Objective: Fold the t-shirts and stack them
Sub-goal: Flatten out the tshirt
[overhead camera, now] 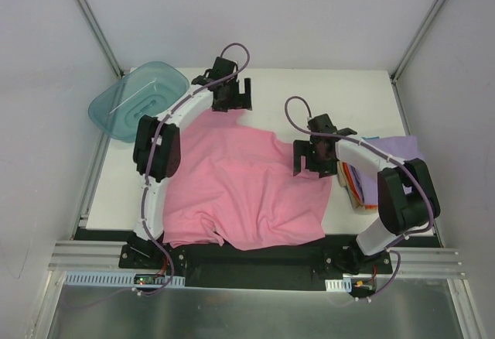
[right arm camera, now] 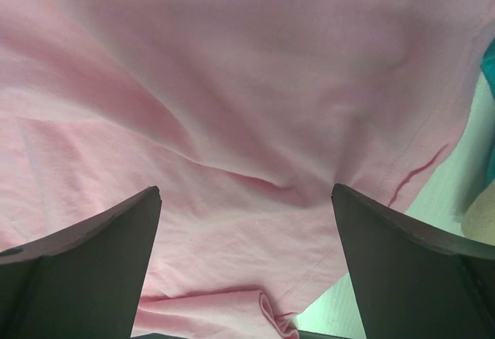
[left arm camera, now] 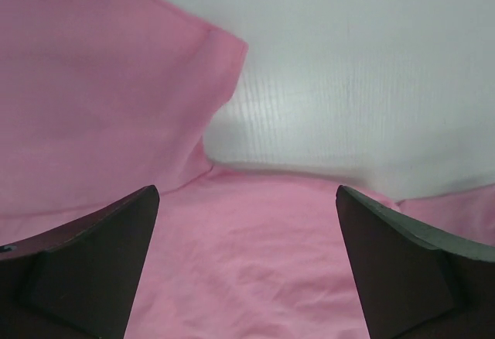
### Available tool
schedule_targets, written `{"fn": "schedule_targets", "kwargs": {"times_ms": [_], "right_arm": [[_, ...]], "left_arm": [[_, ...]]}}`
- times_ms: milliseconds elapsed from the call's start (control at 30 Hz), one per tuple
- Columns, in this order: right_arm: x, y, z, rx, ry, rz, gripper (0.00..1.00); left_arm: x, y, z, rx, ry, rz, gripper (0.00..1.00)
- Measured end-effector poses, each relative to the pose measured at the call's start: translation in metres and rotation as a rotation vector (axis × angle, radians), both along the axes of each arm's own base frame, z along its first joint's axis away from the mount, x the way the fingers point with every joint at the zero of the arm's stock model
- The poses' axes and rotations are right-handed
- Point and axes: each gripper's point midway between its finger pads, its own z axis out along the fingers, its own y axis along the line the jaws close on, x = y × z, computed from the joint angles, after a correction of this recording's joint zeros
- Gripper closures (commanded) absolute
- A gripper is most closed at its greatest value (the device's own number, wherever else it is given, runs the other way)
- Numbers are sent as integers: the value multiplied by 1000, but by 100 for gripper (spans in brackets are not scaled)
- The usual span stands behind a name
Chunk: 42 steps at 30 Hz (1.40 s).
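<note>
A pink t-shirt lies spread and rumpled over the middle of the white table. My left gripper is open above its far edge; in the left wrist view pink cloth lies below and between the fingers, with nothing held. My right gripper is open over the shirt's right edge; the right wrist view shows wrinkled pink cloth and a hem edge below it. A stack of folded shirts, lavender on top with orange and teal below, sits at the right beside the right arm.
A translucent teal plastic tub stands at the table's far left corner. The white table shows behind the shirt. Frame posts stand at the back corners. The shirt's near edge hangs over the table's front edge.
</note>
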Motion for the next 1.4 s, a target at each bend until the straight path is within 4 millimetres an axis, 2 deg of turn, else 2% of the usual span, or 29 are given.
{"fn": "schedule_targets", "kwargs": {"times_ms": [233,333,400,533,633,900,1033,1167,1400], "right_arm": [[2,-1,19,12,-53,-4,3],[6,-1,26,9,-68,-7,3],[11,-2,29,-1,-83,-13,3],[26,-2,33,-22,-97,-26,3],[37,-2,26,-32,-77,-36,3],[73,-8,-13,-33,40,-84,3],[100,-14,-13,-19,69,-99,3],[136,-18,-12,-1,73,-105,3],[189,-26,-7,34,100,-103,3]], "left_arm": [[-51,45,48,47,-45,76,1],[-74,62,55,49,-48,113,1],[-86,68,45,53,-24,124,1],[-109,85,-2,75,99,160,1],[-117,95,-29,66,184,192,1],[-107,116,-67,33,286,286,1],[-92,117,-66,1,284,316,1],[-74,114,-64,-29,276,334,1],[-36,102,-59,-91,258,351,1]]}}
